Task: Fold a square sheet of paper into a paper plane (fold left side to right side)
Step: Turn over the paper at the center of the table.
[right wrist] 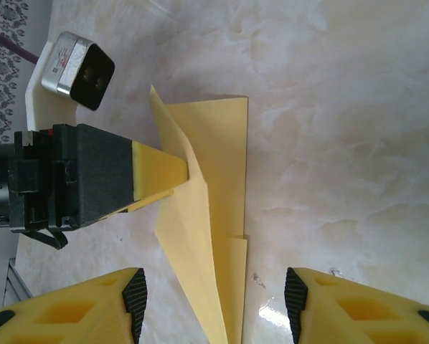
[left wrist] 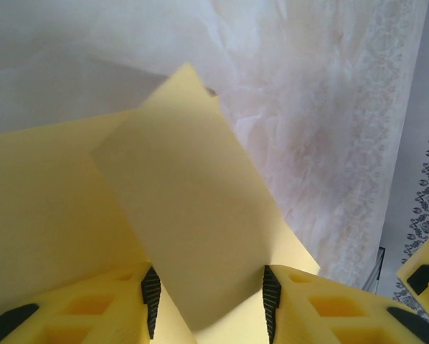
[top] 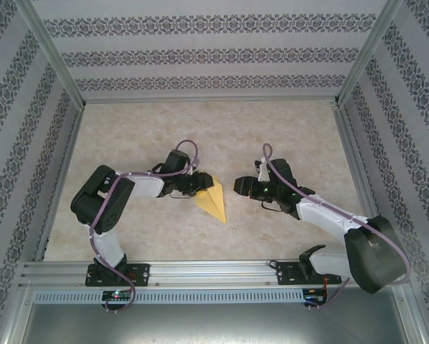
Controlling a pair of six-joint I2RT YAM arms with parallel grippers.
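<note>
Our left fingers [left wrist: 78, 308] stand apart around a raised flap [left wrist: 193, 215] of the yellow paper [top: 213, 199]; we cannot tell whether they squeeze it. The paper lies on the table [top: 286, 129], tip towards 5 o'clock. At its 3 o'clock, our right fingers [right wrist: 358, 308] gape, near but not touching.

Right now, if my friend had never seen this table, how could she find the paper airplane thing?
Start at the marbled beige table with two robot arms bolted at its near edge. In the middle, between the left gripper and the right gripper, lies the yellow paper. It is the only flat yellow sheet there, folded to a sharp point that aims toward the arms' bases.
</note>
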